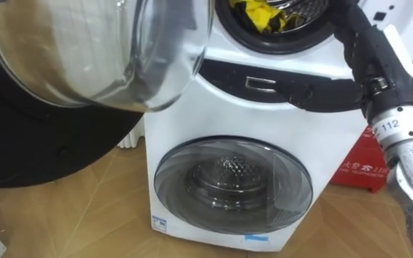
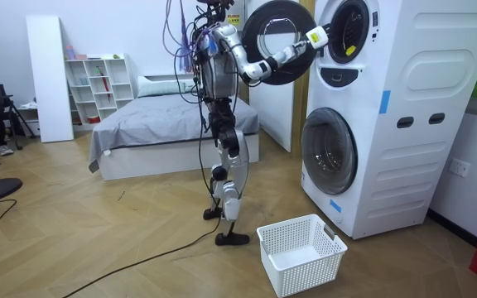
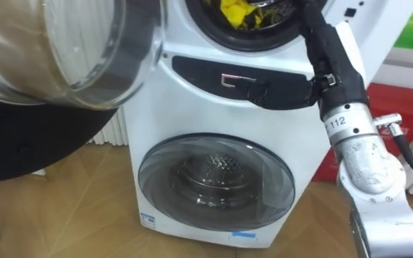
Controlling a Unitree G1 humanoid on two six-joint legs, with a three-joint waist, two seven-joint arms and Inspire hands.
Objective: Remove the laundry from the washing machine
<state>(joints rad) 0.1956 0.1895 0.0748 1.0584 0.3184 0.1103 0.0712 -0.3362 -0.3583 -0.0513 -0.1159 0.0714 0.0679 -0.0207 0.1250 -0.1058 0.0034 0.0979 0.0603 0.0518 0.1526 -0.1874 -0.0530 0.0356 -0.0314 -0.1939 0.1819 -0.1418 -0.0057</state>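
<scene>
A yellow cloth [image 1: 260, 13] lies in the drum of the upper washing machine [image 1: 278, 43], at the top edge of the eye views. The machine's round glass door [image 1: 84, 50] stands swung open at the upper left. My right hand [image 1: 355, 34] reaches up from the lower right to the drum's mouth, just right of the cloth. Its fingers are in view at the rim, near the view's top edge. In the room view I stand facing the stacked machines with that hand [image 2: 317, 36] raised to the upper opening.
The lower washing machine [image 1: 233, 185] sits below with its door shut. A white laundry basket [image 2: 301, 252] stands on the wooden floor beside my feet. A red box [image 1: 364, 161] sits to the machine's right, and a bed [image 2: 164, 116] lies behind me.
</scene>
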